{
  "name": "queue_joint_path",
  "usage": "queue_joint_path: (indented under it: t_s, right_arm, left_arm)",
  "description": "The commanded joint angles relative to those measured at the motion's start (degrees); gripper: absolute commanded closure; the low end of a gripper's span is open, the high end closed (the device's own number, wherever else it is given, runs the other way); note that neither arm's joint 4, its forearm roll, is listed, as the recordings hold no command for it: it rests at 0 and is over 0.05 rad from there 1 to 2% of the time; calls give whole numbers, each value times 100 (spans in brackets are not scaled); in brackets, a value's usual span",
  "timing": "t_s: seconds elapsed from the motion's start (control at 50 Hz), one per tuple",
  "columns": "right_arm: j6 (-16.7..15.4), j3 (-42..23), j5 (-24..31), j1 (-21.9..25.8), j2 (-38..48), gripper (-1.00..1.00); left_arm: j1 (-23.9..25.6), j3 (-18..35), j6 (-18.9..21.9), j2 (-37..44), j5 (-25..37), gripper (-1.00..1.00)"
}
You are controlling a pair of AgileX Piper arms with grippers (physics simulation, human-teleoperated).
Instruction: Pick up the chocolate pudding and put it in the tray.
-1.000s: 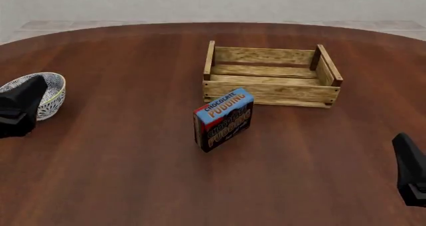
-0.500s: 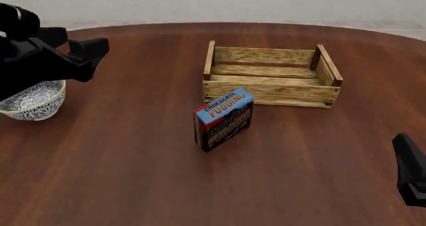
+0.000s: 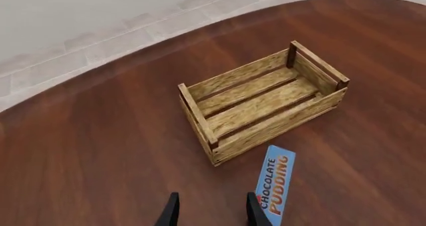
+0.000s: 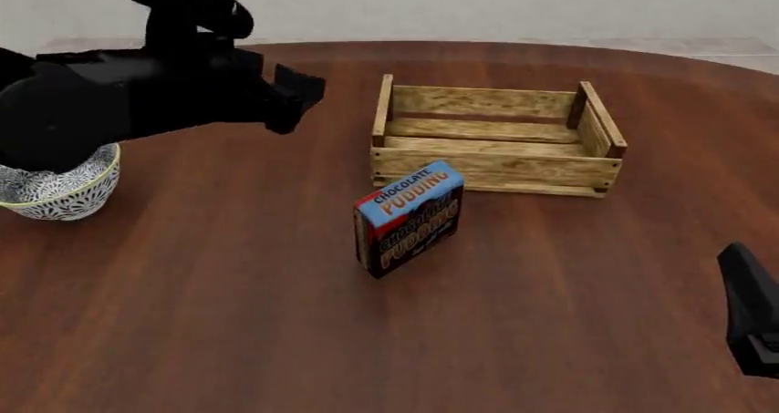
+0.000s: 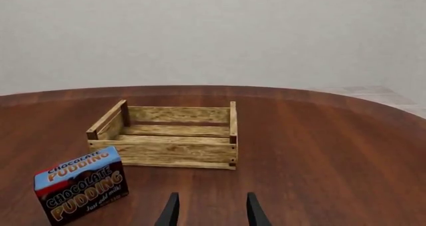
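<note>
We see the chocolate pudding (image 4: 410, 218) standing up on the brown wooden surface (image 4: 244, 322), just in front of the tray (image 4: 497, 168) and near its left front corner. It does not look like it touches the tray, but the gap is small. We think this spot makes the job short: the box only needs a lift up and a little trip back over the low front wall. The tray has nothing in it, so the box can go anywhere inside. Our left gripper (image 4: 292, 92) is up in the air, to the left of the tray and well apart from the pudding. In its wrist view the tray and the blue top of the box lie below it, so we think it is lining up to come down on the box. Its jaws are apart, with a gap, and they hold nothing and touch nothing. Our right gripper (image 5: 210, 211) sits low at the right edge, well apart from everything. Its jaws are apart too and hold nothing. A patterned bowl (image 4: 55, 190) sits far to the left, partly hidden by the left arm.
</note>
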State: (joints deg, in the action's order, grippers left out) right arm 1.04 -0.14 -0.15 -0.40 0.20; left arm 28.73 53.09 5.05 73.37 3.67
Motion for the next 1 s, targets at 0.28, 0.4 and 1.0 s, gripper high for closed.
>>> queue_joint_path:
  t_s: [0.28, 0.4, 1.0]
  right_arm:
    - [44, 8, -17, -26, -5, -100]
    - [41, 9, -21, -28, -5, -100]
    - [98, 11, -30, -58, 7, -100]
  left_arm:
    - [445, 893, 363, 1506, -10, -100]
    - [444, 1151, 388, 1809, 92, -100]
    - [943, 1169, 415, 2375, -54, -100]
